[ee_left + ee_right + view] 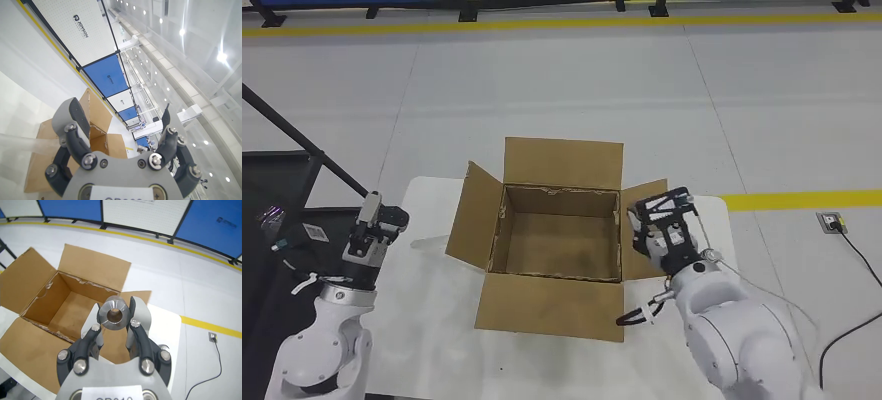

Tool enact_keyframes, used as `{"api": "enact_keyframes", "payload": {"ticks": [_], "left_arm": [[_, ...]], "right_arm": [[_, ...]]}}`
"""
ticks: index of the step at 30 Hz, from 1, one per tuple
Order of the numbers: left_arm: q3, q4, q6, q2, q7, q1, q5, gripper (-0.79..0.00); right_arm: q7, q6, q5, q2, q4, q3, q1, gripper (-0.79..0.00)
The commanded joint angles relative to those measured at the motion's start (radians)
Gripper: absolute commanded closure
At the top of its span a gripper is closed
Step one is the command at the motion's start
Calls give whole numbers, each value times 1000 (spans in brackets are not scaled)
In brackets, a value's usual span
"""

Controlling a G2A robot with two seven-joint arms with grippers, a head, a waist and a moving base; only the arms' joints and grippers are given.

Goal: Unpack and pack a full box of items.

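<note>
An open cardboard box [554, 243] stands in the middle of the white table [432, 300], its four flaps spread out and its inside [62, 306] bare. My right gripper [115, 310] is shut on a hollow grey metal cylinder [114, 316], held above the box's right flap [642, 240]; the top view shows this gripper [662, 212] at the box's right side. To the left of the box my left gripper [372, 215] points upward, and its fingers [79, 115] are open around nothing. A clear plastic piece [430, 241] lies between it and the box.
A black frame [287, 175] stands off the table's left side. On the floor to the right are a socket with a cable [832, 222] and a yellow line [802, 199]. Bare table surface lies in front of the box.
</note>
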Motion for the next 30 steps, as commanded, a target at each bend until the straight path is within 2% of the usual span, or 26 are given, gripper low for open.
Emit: {"api": "enact_keyframes", "payload": {"ticks": [1,6,11,19,27,29,30], "left_arm": [[-8,-5,-3,0,10,14,-3,-785],[-33,-24,-7,0,31,47,-11,-785],[-53,-44,-6,0,46,73,-16,-785],[-60,-52,-2,0,50,82,-16,-785],[-60,-52,-2,0,50,82,-16,-785],[-60,-52,-2,0,50,82,-16,-785],[-60,-52,-2,0,50,82,-16,-785]], "right_arm": [[20,10,16,-29,138,-137,137,0],[7,40,127,-119,459,-351,364,0],[-62,46,286,-231,806,-508,521,0],[-191,23,460,-406,1234,-640,623,0],[-264,6,518,-521,1506,-666,672,0],[-274,-5,527,-541,1553,-664,683,-157],[-278,-11,530,-550,1574,-664,688,-172]]}}
